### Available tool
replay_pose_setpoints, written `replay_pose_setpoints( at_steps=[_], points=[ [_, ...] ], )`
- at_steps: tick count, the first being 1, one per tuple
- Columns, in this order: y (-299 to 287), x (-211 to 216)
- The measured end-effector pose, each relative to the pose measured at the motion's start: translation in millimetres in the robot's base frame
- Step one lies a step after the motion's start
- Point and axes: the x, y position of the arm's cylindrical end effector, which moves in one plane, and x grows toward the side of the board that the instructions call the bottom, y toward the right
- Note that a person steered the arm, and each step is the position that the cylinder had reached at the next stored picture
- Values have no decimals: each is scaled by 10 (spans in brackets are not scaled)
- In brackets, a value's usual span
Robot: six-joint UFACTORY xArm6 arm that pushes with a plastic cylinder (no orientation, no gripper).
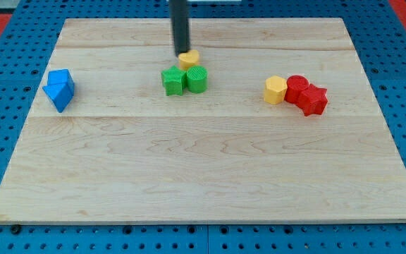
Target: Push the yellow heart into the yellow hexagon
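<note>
The yellow heart [189,59] lies near the view's top centre, touching the top of two green blocks. The yellow hexagon [275,89] sits to the view's right, touching the left side of a red cylinder [298,87]. My tip [180,53] comes down from the view's top and stands at the heart's upper left edge, touching or nearly touching it.
A green block [173,80] and a green cylinder [197,78] sit side by side just below the heart. A red star-like block [314,100] lies right of the red cylinder. Two blue blocks [60,88] sit together at the view's left. The wooden board [203,176] lies on a blue pegboard.
</note>
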Motion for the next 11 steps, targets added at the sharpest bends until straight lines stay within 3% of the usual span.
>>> replay_pose_setpoints(
  at_steps=[1,2,3,4,6,7,8,9,10,11],
  points=[
    [366,163],
    [191,159],
    [62,-180],
    [-205,261],
    [598,364],
    [668,521],
    [521,0],
    [273,396],
    [470,831],
    [729,853]
  ],
)
